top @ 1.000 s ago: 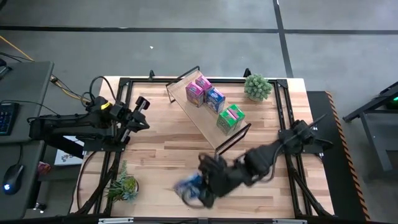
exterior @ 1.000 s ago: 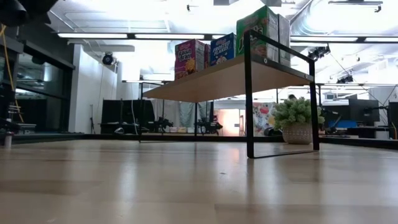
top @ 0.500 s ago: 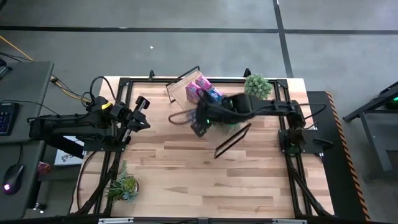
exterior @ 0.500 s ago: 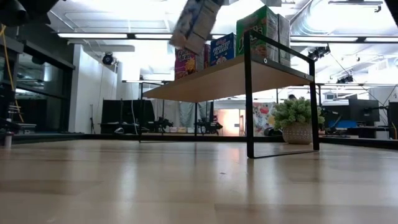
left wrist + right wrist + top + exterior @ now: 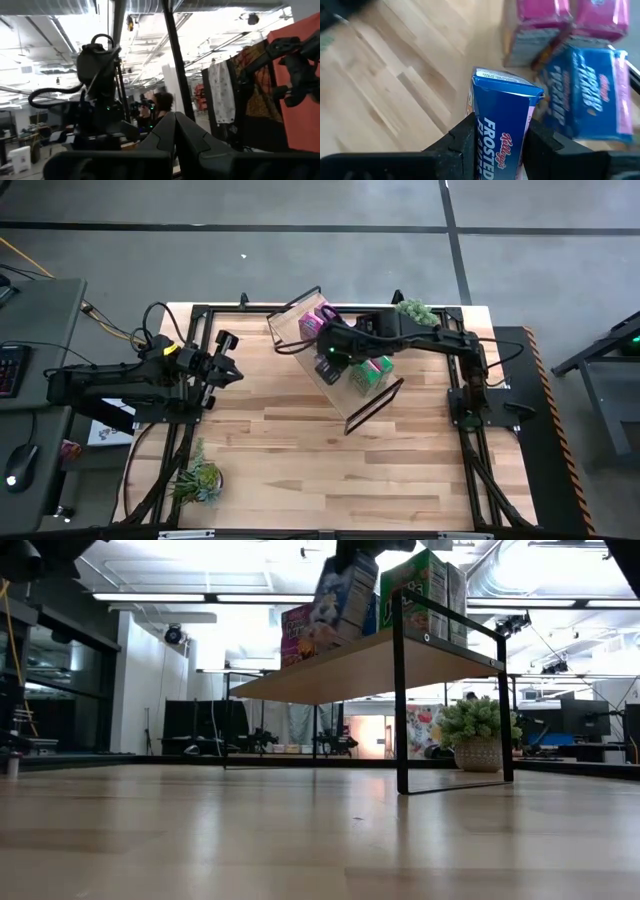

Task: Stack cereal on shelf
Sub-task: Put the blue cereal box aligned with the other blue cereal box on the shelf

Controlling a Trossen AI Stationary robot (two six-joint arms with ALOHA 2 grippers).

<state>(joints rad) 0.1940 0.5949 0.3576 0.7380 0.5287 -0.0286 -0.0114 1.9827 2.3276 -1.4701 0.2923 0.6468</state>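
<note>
Left pincer [image 5: 232, 366] waits pressed together, well apart from the shelf [image 5: 300, 314] at the surface's [image 5: 300, 470] left side. Right pincer [image 5: 331, 352] is clamped on a blue box [image 5: 502, 125], tilted just over the shelf's near edge beside the boxes already there. It should be levelled, set down in the free spot without nudging neighbours, then released.

The right arm has swung over from the near part of the desk and now reaches over the shelf [image 5: 300, 332]. Its fingers [image 5: 466, 135] carry the blue Frosted Flakes box [image 5: 501, 122], which has gone from high over the desk to the shelf, tilted, just beside the other blue box [image 5: 585, 95].
</note>
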